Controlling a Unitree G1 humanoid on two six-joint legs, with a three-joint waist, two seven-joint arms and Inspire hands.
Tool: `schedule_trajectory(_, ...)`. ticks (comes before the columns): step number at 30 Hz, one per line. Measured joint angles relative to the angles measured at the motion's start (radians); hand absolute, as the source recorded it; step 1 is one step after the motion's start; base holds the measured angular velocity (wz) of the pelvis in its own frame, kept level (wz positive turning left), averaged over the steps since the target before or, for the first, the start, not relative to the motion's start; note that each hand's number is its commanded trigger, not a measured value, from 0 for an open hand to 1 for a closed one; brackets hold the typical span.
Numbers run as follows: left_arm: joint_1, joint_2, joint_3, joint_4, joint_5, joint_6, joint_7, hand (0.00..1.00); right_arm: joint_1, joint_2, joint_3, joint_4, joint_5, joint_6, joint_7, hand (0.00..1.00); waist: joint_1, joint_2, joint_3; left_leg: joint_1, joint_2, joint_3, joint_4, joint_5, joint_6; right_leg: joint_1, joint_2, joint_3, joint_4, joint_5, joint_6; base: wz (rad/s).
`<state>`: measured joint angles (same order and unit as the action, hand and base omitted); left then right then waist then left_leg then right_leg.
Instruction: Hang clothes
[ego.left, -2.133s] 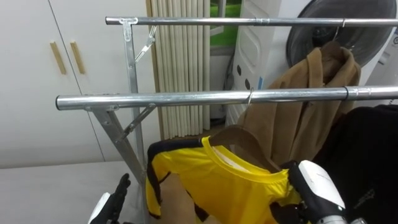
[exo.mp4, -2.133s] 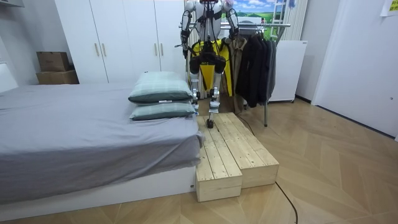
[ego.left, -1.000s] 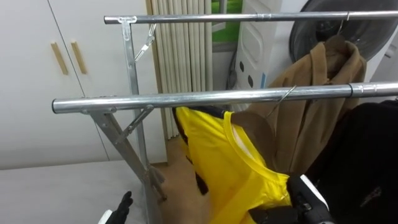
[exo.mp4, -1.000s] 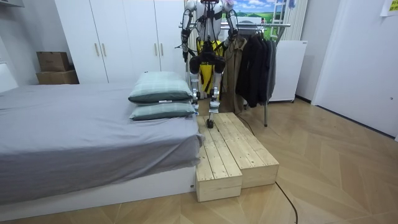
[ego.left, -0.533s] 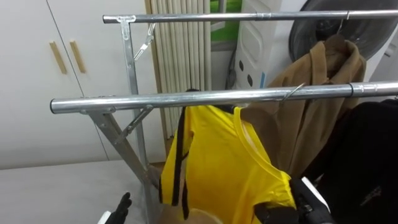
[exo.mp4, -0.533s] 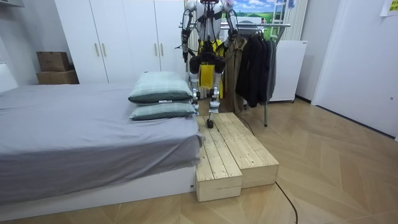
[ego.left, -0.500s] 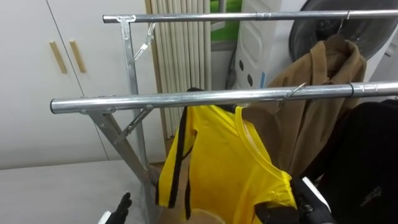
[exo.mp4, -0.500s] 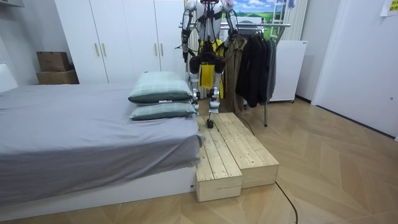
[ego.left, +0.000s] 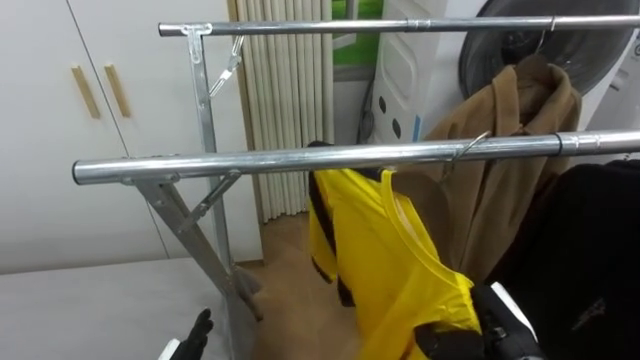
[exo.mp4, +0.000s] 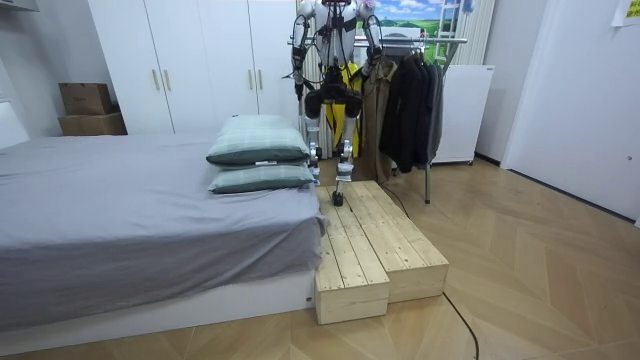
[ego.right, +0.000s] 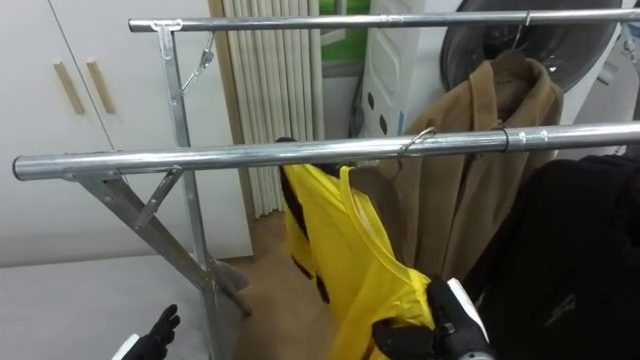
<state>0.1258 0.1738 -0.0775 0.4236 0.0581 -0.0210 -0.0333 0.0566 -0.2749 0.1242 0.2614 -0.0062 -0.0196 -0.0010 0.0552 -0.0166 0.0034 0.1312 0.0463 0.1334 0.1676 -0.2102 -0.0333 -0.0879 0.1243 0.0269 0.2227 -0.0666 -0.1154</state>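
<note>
A yellow shirt (ego.left: 390, 250) with black trim hangs on a hanger whose hook (ego.left: 468, 146) sits over the near metal rail (ego.left: 300, 158) of the clothes rack. The shirt is turned almost edge-on and slants down to my right hand (ego.left: 455, 342) at the lower right, whose dark fingers curl on its lower edge. My left hand (ego.left: 198, 330) shows low at the left, fingers straight, holding nothing. In the room view I stand facing the rack (exo.mp4: 400, 45) beyond the wooden platform, the yellow shirt (exo.mp4: 351, 78) before me.
A brown coat (ego.left: 510, 150) hangs from the far rail (ego.left: 400, 25), and black clothes (ego.left: 590, 250) hang at the right. The rack's slanted post (ego.left: 200, 250) stands left of the shirt. White wardrobe doors (ego.left: 90, 200) are at the left, a bed (exo.mp4: 150, 210) behind me.
The shirt has turned from facing me to nearly edge-on, and its hook has slid right along the near rail. My left hand has sunk lower.
</note>
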Motion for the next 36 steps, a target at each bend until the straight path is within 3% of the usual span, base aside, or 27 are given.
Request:
schedule_trajectory(7, 0.000, -0.006, 0.000, 0.001, -0.004, 0.015, 0.001, 0.00, 0.000, 0.008, -0.018, -0.070, -0.225, 0.000, -0.064, 0.00, -0.007, 0.001, -0.0003, 0.001, 0.001, 0.002, -0.001, 0.000, 0.000, 0.000, 0.000, 0.001, 0.001, 0.000, 0.000, 0.00)
schedule_trajectory(13, 0.000, -0.006, 0.000, -0.003, 0.001, 0.018, 0.001, 0.00, 0.001, 0.011, -0.017, -0.077, -0.607, 0.000, -0.150, 0.00, -0.005, 0.001, -0.0003, 0.001, 0.000, 0.004, 0.000, 0.000, 0.000, -0.001, 0.001, 0.004, 0.003, 0.000, 0.000, 0.00)
schedule_trajectory(19, -0.003, -0.007, -0.004, -0.031, -0.025, 0.018, 0.018, 0.00, 0.000, 0.014, -0.015, -0.078, -0.871, 0.000, -0.282, 0.00, 0.003, -0.002, -0.0010, -0.004, -0.002, 0.012, 0.000, 0.000, 0.000, -0.018, 0.001, 0.012, 0.022, -0.005, 0.000, -0.04)
schedule_trajectory(26, -0.005, -0.008, -0.006, -0.030, -0.027, 0.018, 0.029, 0.00, -0.002, 0.012, 0.013, -0.087, -0.986, -0.004, -0.464, 0.00, 0.008, -0.007, 0.0009, -0.004, -0.003, 0.017, 0.000, 0.000, 0.000, -0.022, 0.003, 0.017, 0.025, -0.005, 0.000, -0.01)
schedule_trajectory(32, -0.001, -0.005, -0.005, -0.030, -0.027, 0.022, 0.017, 0.00, -0.002, -0.035, 0.012, -0.122, -1.000, -0.002, -0.553, 0.00, 0.010, -0.007, 0.0003, -0.006, -0.004, 0.020, -0.001, -0.001, 0.001, -0.025, 0.002, 0.021, 0.025, -0.003, 0.002, -0.01)
schedule_trajectory(36, 0.002, -0.005, -0.009, -0.022, -0.027, 0.037, 0.018, 0.00, -0.002, -0.038, 0.012, -0.122, -1.018, -0.003, -0.639, 0.00, 0.010, -0.006, -0.0002, -0.005, -0.004, 0.020, -0.001, -0.001, 0.001, -0.025, 0.003, 0.021, 0.029, -0.005, 0.001, 0.00)
